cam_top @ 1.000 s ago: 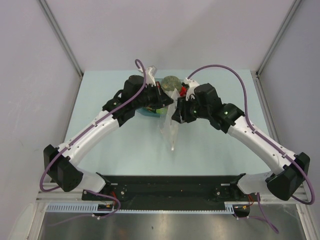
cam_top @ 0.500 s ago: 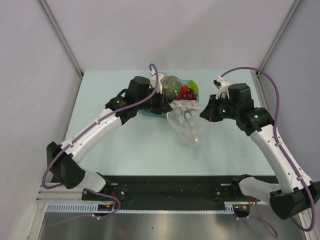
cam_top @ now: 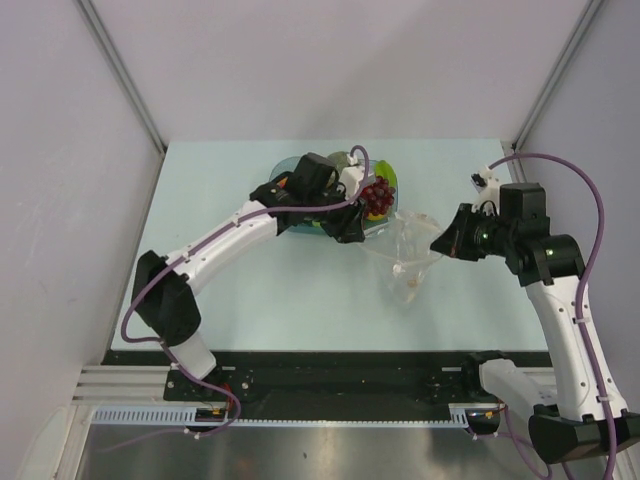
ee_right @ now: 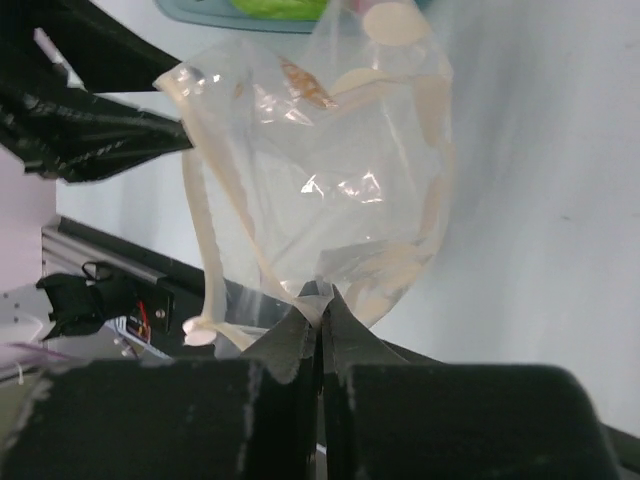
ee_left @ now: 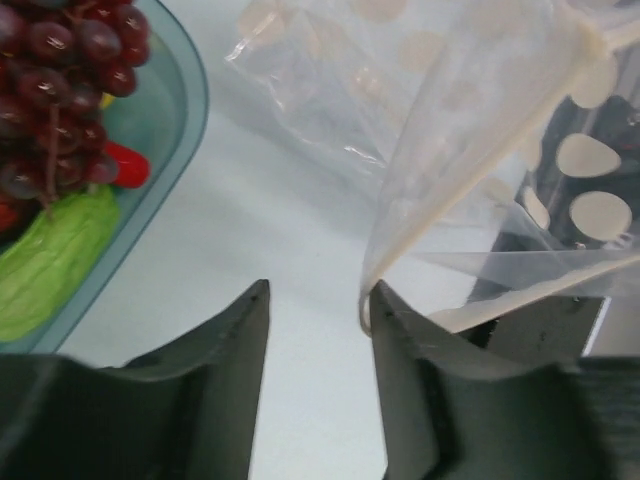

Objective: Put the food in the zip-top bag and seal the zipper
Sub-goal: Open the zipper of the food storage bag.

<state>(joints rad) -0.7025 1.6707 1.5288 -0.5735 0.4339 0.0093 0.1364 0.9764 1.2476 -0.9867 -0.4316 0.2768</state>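
Note:
The dark red grapes (cam_top: 378, 196) lie in the blue bowl (cam_top: 283, 166), and the grey-green ball (cam_top: 340, 158) shows partly behind my left wrist. In the left wrist view the grapes (ee_left: 60, 80) are at the top left. The dotted zip-top bag (cam_top: 405, 262) hangs empty right of the bowl, its mouth spread wide. My right gripper (cam_top: 438, 243) is shut on the bag's mouth edge (ee_right: 320, 295), and the pale zipper strip (ee_right: 200, 230) loops round the mouth. My left gripper (ee_left: 315, 300) stands open over bare table, with the bag's edge (ee_left: 450, 130) brushing its right finger.
The bowl's rim (ee_left: 190, 120) also encloses a green leafy toy (ee_left: 50, 260) and a small red piece (ee_left: 125, 165). The black arm rail (cam_top: 340, 370) runs along the near edge. Grey walls close in the table on three sides.
My left gripper has let go of the bag and opened, moving lower beside the bowl. My right gripper, shut on the bag, has pulled it to the right.

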